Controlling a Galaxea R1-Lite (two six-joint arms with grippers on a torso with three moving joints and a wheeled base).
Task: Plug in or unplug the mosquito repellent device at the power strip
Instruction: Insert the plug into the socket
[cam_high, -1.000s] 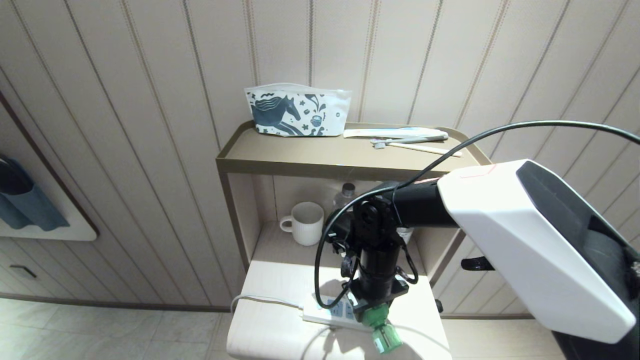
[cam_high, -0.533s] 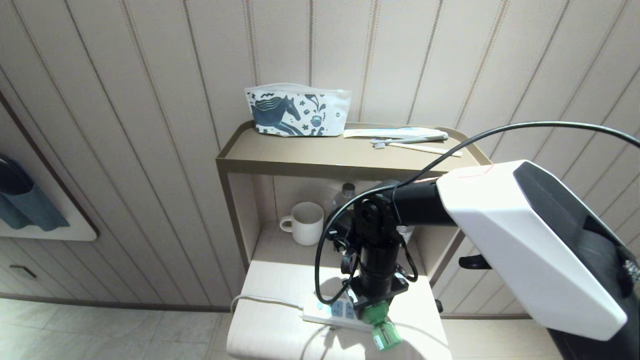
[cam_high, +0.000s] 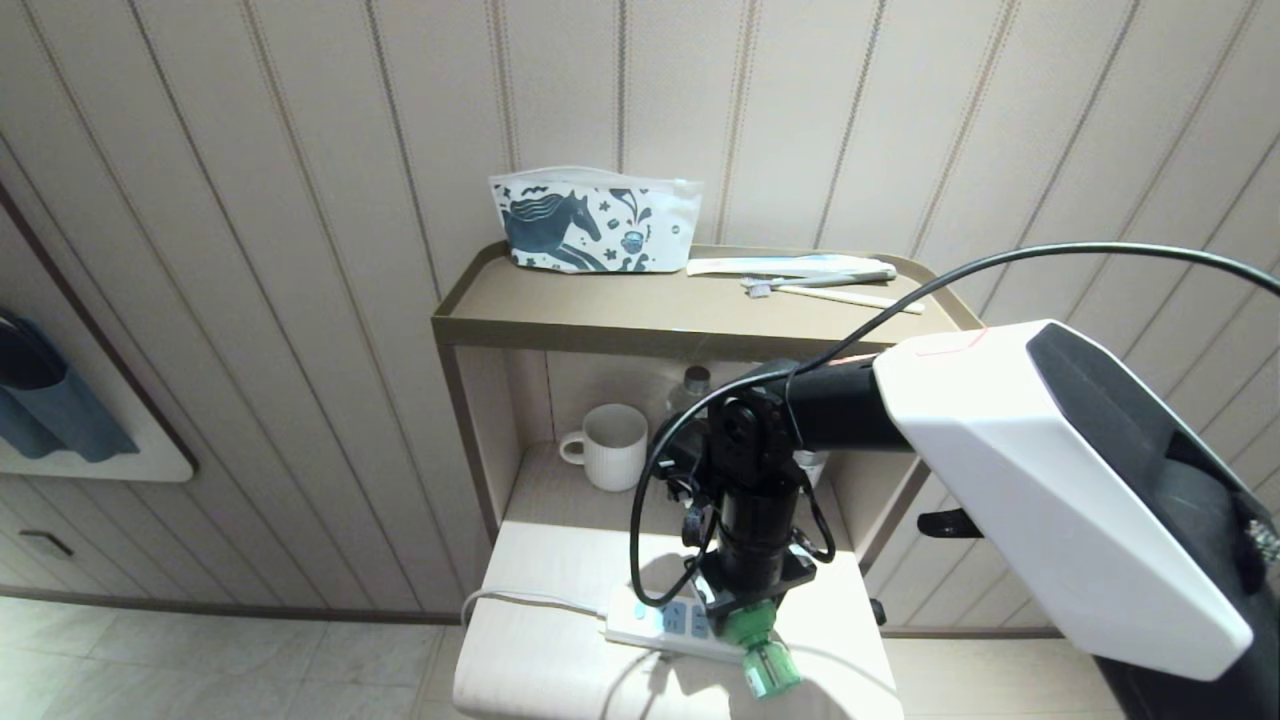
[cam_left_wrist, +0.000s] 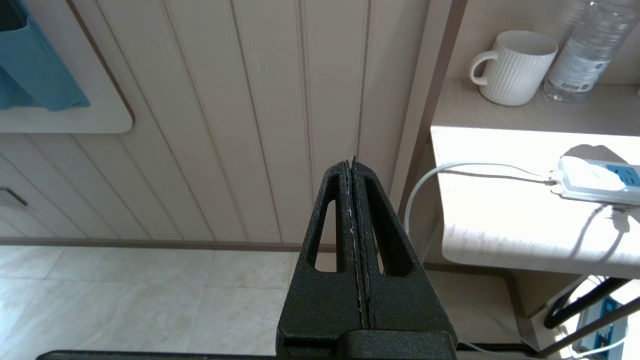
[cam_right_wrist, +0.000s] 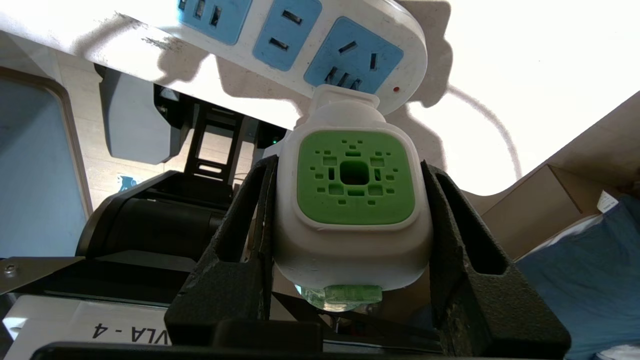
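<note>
My right gripper points down over the small table and is shut on the mosquito repellent device; its fingers press the white body from both sides. The green vented top faces the wrist camera, and the green bottle sticks out toward the table's front edge. The device's plug end meets the end socket of the power strip; the pins are hidden. The strip lies flat on the table with its pale cord running left. My left gripper is shut, empty and parked left of the table.
A white mug and a clear water bottle stand in the shelf niche behind the strip. On the shelf top sit a printed pouch and toothbrushes. The table's front edge lies just below the device.
The right gripper and the device have shifted a hair toward the power strip. Nothing else differs.
</note>
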